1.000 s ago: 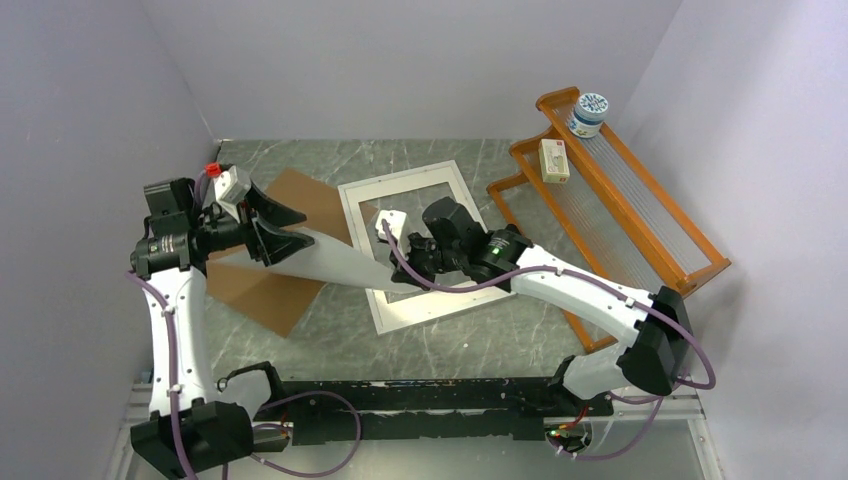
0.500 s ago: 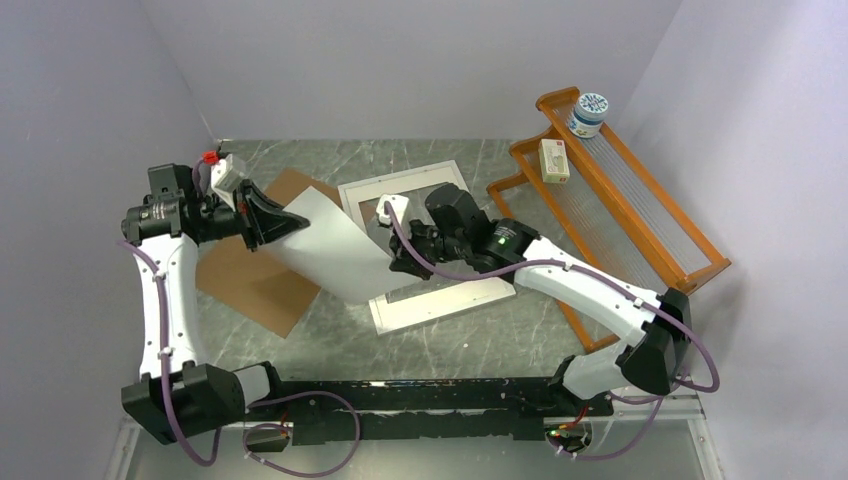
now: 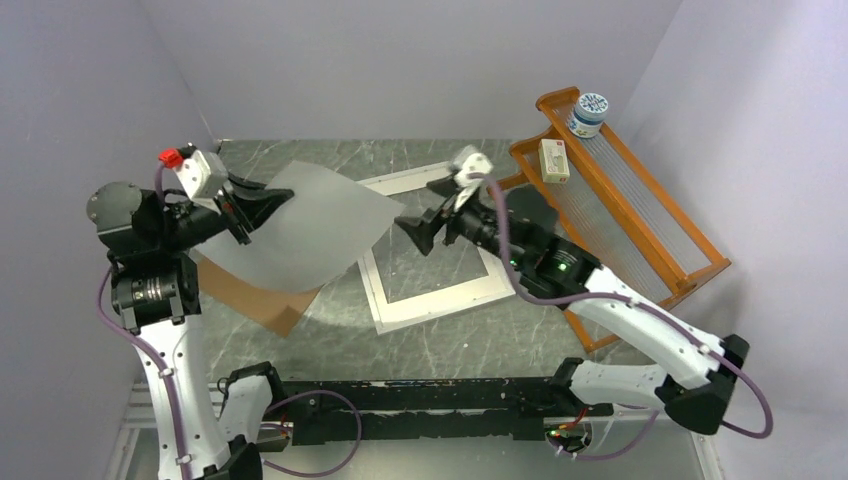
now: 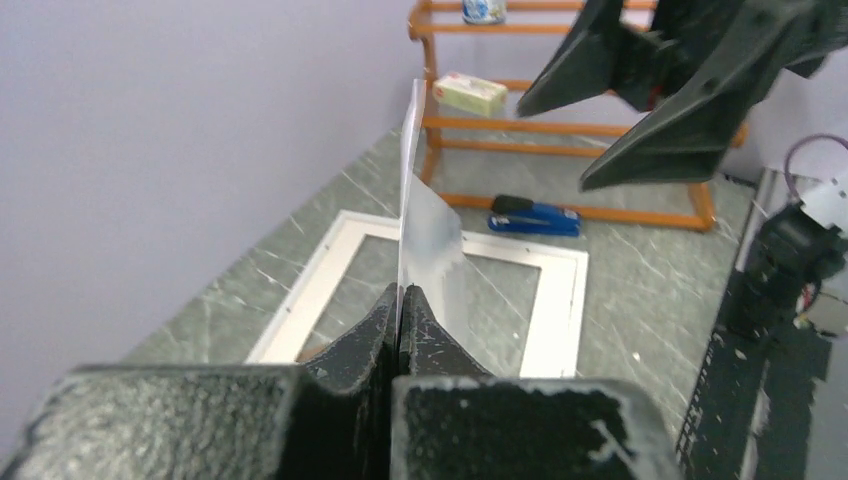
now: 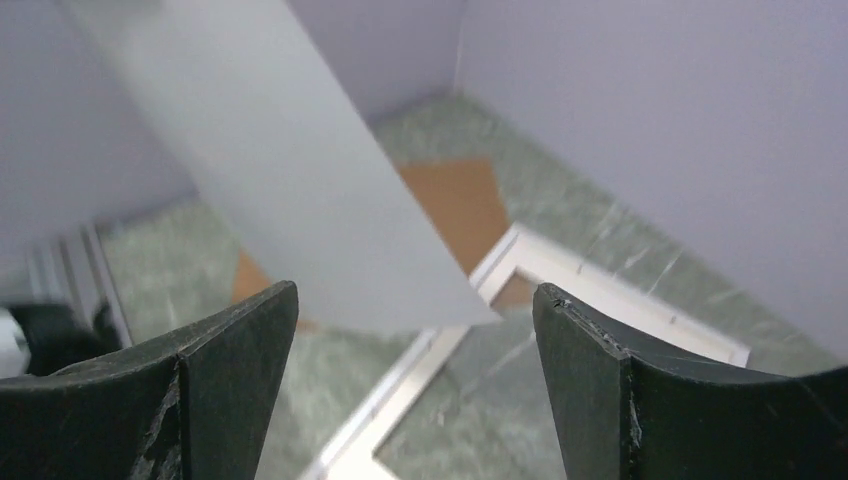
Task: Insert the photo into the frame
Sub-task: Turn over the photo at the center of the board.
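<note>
a second ago my right gripper (image 3: 428,215) pinched the far end of the large white-backed glossy photo (image 3: 300,225) low over the frame, and my left gripper (image 3: 250,207) stood open around the near end. now the roles have swapped. my left fingers are clamped tight on the photo's edge. my right jaws have let go, stand wide with nothing between them, and have lifted away toward the orange wooden rack (image 3: 640,200).

the photo hangs in the air from my left grip alone, plain back up. it is above the brown backing board (image 3: 265,300), and its right corner overlaps the left rail of the thin silvery-white rectangular frame (image 3: 430,312). that corner is near my right fingertips but apart from them.

the frame lies flat on the green marbled table (image 3: 330,340), its far right corner close to the rack's foot. a blue stapler (image 4: 535,215) lies between them. bare table shows between the frame and my bases. the left wall is close behind my left arm.

a round jar (image 3: 588,113) and a small cream box (image 3: 553,160) sit on the rack. their labels are too small to read.
</note>
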Controlling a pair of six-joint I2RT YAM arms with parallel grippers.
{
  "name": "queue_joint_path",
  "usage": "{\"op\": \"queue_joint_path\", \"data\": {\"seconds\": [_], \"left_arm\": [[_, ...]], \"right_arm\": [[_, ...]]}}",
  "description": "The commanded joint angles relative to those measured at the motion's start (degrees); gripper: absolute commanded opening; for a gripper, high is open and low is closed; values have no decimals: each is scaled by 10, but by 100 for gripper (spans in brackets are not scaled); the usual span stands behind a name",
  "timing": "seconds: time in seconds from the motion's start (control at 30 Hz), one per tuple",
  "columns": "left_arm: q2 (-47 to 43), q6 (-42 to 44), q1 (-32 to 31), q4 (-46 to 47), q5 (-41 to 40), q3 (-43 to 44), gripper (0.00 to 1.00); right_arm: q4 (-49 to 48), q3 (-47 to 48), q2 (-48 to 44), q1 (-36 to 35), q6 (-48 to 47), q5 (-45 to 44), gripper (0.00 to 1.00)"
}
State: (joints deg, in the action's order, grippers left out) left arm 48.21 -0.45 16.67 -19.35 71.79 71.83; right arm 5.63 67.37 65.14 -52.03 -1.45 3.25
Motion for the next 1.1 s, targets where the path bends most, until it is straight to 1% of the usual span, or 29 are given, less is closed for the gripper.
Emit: {"op": "queue_joint_path", "data": {"seconds": [0.0, 0.1, 0.17, 0.23, 0.27, 0.43, 0.47, 0.53, 0.67, 0.8, 0.87, 1.0, 1.07], "left_arm": [[19, -107, -1, 109, -61, 43, 2], [8, -181, -1, 205, -87, 40, 3], [1, -225, -1, 262, -103, 38, 3], [1, -248, -1, 273, -111, 57, 2], [2, -265, -1, 284, -110, 66, 2], [1, -380, -1, 387, -125, 86, 2], [-2, -398, -1, 398, -138, 89, 3], [-6, -427, -1, 393, -173, 99, 3], [3, -471, -1, 300, -223, 153, 3], [14, -543, -1, 284, -250, 167, 3], [23, -580, -1, 297, -253, 173, 3], [29, -663, -1, 385, -258, 161, 3], [28, -675, -1, 387, -266, 167, 3]], "right_arm": [[-159, -10, -55, 1, 61, -89, 91], [-214, -41, -83, 1, 103, -103, 91], [-244, -68, -96, 1, 150, -116, 92], [-265, -86, -103, 1, 185, -122, 98], [-269, -89, -103, 1, 198, -121, 99], [-287, -95, -79, 1, 255, -96, 99], [-294, -97, -72, 1, 264, -89, 99], [-309, -102, -65, 1, 284, -74, 99], [-356, -110, -51, 1, 317, -41, 99], [-391, -107, -40, 1, 332, 30, 99], [-415, -107, -33, 2, 337, 89, 99], [-475, -107, -16, 3, 375, 165, 99], [-503, -108, -13, 3, 391, 196, 98]]}}
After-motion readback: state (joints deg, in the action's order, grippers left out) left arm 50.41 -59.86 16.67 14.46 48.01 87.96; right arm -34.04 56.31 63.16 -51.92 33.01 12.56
